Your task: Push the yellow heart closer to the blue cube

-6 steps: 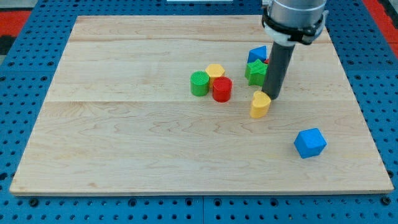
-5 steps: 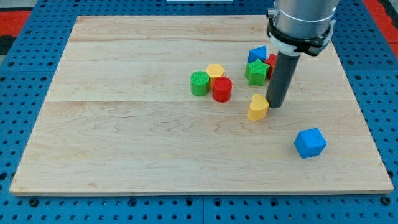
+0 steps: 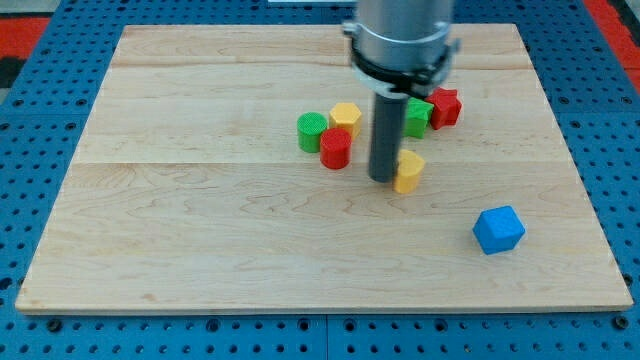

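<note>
The yellow heart (image 3: 409, 171) lies just right of the board's middle. My tip (image 3: 381, 178) rests on the board touching the heart's left side. The blue cube (image 3: 498, 229) sits apart, lower right of the heart, near the board's right edge.
A green cylinder (image 3: 312, 131), a red cylinder (image 3: 335, 149) and a yellow block (image 3: 346, 116) cluster left of the rod. A green block (image 3: 417, 115) and a red block (image 3: 445, 106) sit behind the rod at upper right. The wooden board (image 3: 200, 230) lies on blue pegboard.
My tip moved from the heart's right side over to its left side. The green and red cylinders shifted slightly left. The blue block behind the rod is now hidden.
</note>
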You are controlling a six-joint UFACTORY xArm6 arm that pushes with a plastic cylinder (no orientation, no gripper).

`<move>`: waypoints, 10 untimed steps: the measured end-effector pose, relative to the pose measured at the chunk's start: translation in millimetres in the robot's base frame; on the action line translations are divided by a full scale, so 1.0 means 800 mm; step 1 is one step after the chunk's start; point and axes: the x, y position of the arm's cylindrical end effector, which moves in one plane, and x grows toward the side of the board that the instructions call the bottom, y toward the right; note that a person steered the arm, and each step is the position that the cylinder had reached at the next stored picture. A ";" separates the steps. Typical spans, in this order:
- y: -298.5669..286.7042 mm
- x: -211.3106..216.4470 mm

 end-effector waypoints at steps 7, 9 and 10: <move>0.082 -0.063; 0.126 -0.043; 0.124 -0.016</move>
